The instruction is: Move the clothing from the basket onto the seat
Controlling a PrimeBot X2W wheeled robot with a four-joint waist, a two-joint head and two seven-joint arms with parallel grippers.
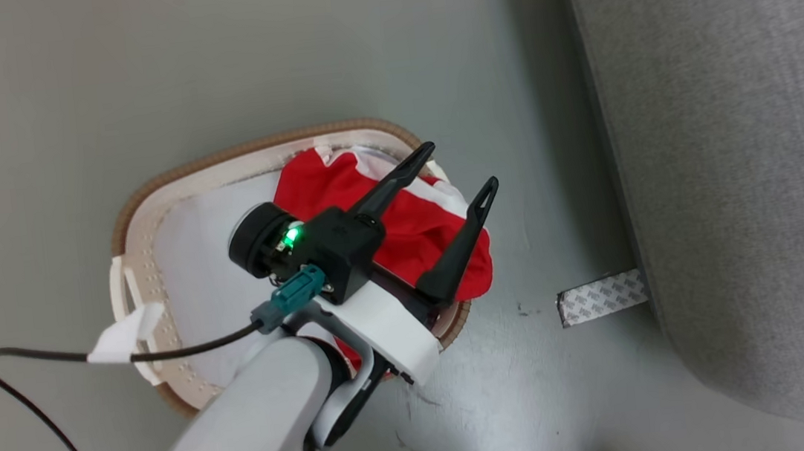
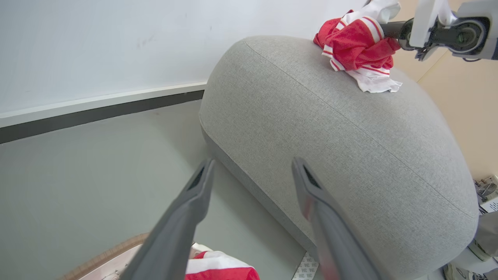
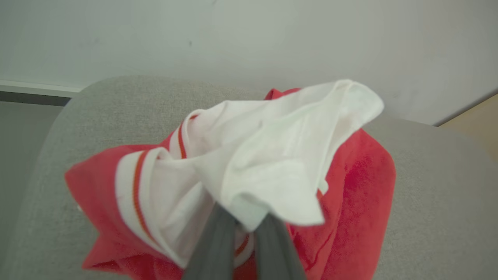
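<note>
My right pincer (image 3: 245,221) pinches one red-white garment (image 3: 272,155) on the grey sofa (image 3: 428,175); released on this rounded top, it may slide off. My left pincer (image 1: 459,167), spread, hovers above a second red garment (image 1: 403,233) in the basket (image 1: 148,222).

The floor (image 1: 132,74) was smooth and pale grey-green, with faint scuffs and dark specks. A white wall (image 2: 116,39) met it at a baseboard (image 2: 97,111) made of a white band over a dark strip. A tan surface (image 2: 474,116) showed beyond the grey woven sofa (image 2: 350,147). A strip of printed tape (image 1: 601,296) lay on the floor, touching the sofa's base. The light was soft and even.
</note>
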